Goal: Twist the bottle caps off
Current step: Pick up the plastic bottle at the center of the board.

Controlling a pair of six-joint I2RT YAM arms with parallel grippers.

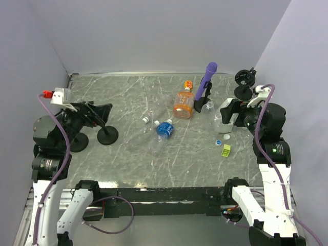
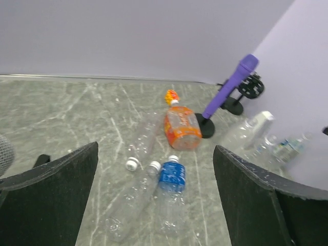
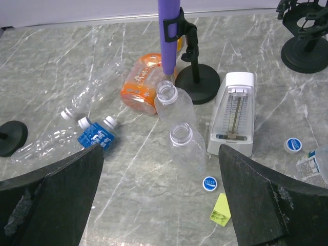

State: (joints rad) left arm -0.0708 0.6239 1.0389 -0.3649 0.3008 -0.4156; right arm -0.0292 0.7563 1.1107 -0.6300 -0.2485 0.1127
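Left gripper (image 2: 156,154), right gripper (image 3: 160,154) hanging wide, empty; blue-label bottle (image 1: 164,129) lying midway between, white cap (image 1: 169,121) pointing away from bases.

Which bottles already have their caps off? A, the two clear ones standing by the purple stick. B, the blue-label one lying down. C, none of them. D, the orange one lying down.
A: the two upright clear bottles beside the purple stick show open, capless necks, while the orange bottle and the blue-label bottle have caps on.
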